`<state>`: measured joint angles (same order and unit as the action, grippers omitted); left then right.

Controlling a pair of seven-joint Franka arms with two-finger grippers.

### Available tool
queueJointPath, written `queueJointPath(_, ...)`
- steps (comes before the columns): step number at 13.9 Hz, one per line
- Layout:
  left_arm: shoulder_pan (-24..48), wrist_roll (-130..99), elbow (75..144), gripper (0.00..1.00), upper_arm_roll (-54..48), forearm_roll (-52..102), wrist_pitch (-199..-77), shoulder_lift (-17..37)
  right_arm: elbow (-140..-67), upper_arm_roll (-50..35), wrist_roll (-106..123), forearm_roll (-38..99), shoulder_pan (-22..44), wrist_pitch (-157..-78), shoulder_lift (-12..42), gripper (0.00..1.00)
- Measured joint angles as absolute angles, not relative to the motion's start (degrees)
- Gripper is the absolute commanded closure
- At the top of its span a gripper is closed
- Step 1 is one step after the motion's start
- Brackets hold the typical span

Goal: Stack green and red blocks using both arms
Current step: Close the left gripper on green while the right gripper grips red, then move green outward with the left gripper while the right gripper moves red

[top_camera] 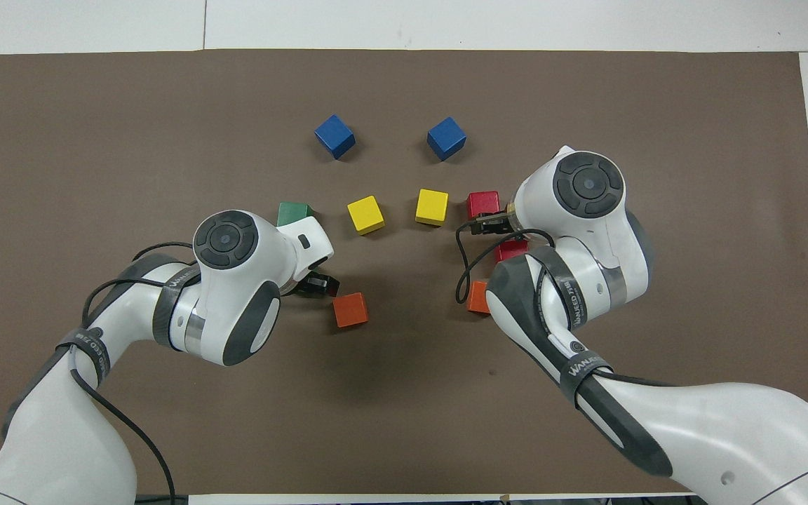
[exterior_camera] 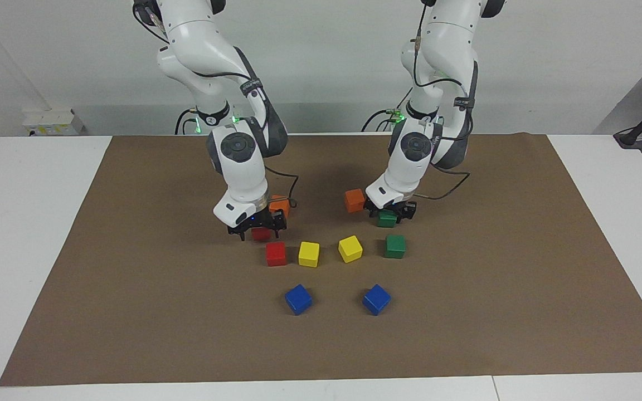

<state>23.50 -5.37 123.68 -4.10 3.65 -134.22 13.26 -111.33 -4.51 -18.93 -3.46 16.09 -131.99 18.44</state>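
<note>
My right gripper (exterior_camera: 258,227) is low over the mat with a red cube (exterior_camera: 261,234) directly under it, between its black parts. That cube is partly visible in the overhead view (top_camera: 513,249). A second red cube (exterior_camera: 276,253) (top_camera: 482,204) lies just farther from the robots. My left gripper (exterior_camera: 391,214) is low with a green cube (exterior_camera: 387,219) under it; this cube is hidden by the hand in the overhead view. A second green cube (exterior_camera: 394,246) (top_camera: 293,212) lies just farther out. Neither gripper grips its cube.
Two orange cubes (exterior_camera: 354,200) (exterior_camera: 280,205) lie close by the grippers, nearer to the robots. Two yellow cubes (exterior_camera: 309,254) (exterior_camera: 350,248) lie between the free red and green cubes. Two blue cubes (exterior_camera: 298,299) (exterior_camera: 377,299) lie farther out. A brown mat (exterior_camera: 131,278) covers the table.
</note>
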Motion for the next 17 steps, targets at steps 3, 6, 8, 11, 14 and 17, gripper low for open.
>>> queueJointPath(3, 23.5, -5.4, 123.6, 1.00, -3.6, 3.7, -133.9, 12.7, -113.2, -4.5, -18.9, -3.5, 16.1, -133.0, 18.4, 0.00)
queueJointPath(6, 23.5, -5.4, 123.6, 1.00, -3.5, 3.7, -132.6, 12.1, -115.3, -4.6, -18.9, -3.5, 16.2, -133.5, 18.3, 0.68)
queueJointPath(8, 23.5, -5.4, 123.6, 1.00, -3.4, 3.7, -132.5, 11.8, -115.5, -4.6, -18.9, -3.5, 16.2, -133.5, 18.0, 1.00)
queueJointPath(11, 20.3, -5.7, 122.2, 1.00, -2.8, 3.7, -127.3, 8.2, -111.1, -4.2, -18.1, -3.5, 15.1, -128.5, 16.9, 1.00)
queueJointPath(14, 9.9, -4.3, 119.8, 1.00, -2.3, 3.7, -116.1, -0.8, -102.7, -3.9, -9.0, -3.5, 8.6, -122.8, 16.6, 1.00)
queueJointPath(17, -0.8, 5.0, 119.7, 1.00, -1.9, 3.7, -109.7, -7.7, -102.1, -3.8, 1.0, -3.5, 1.5, -127.0, 18.1, 1.00)
